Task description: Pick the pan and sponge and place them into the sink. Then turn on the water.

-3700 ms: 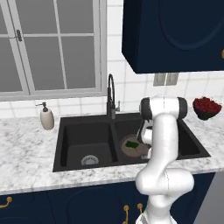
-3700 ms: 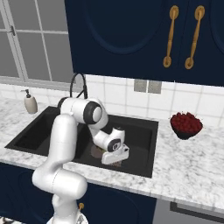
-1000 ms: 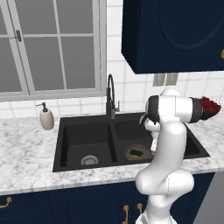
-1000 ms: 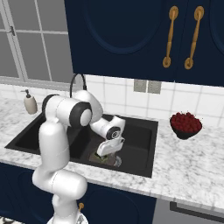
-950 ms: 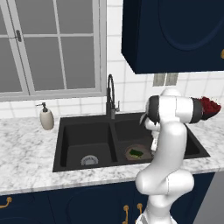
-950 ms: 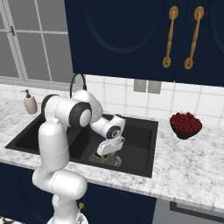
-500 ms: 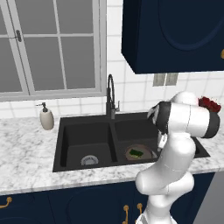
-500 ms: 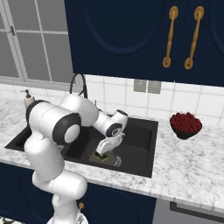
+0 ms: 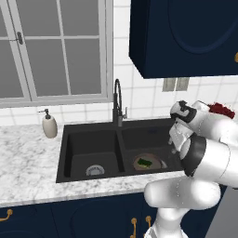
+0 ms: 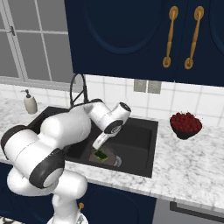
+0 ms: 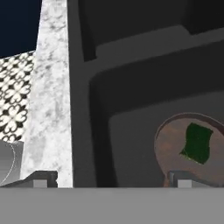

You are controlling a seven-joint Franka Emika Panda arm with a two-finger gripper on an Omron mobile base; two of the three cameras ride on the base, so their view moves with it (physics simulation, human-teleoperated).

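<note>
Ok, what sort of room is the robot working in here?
A home kitchen, by the look of it: a black double sink with a tall faucet set in a marble counter, navy cupboards above, and a window behind.

Base views behind arm, left and right, sharing sink (image 9: 93, 139) (image 10: 144, 148); hand view close above basin.

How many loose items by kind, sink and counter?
Pan: 1, in the sink's right basin
Sponge: 1, lying in the pan
Soap dispenser: 1, on the counter
Fruit bowl: 1, on the counter
Total: 4
</note>
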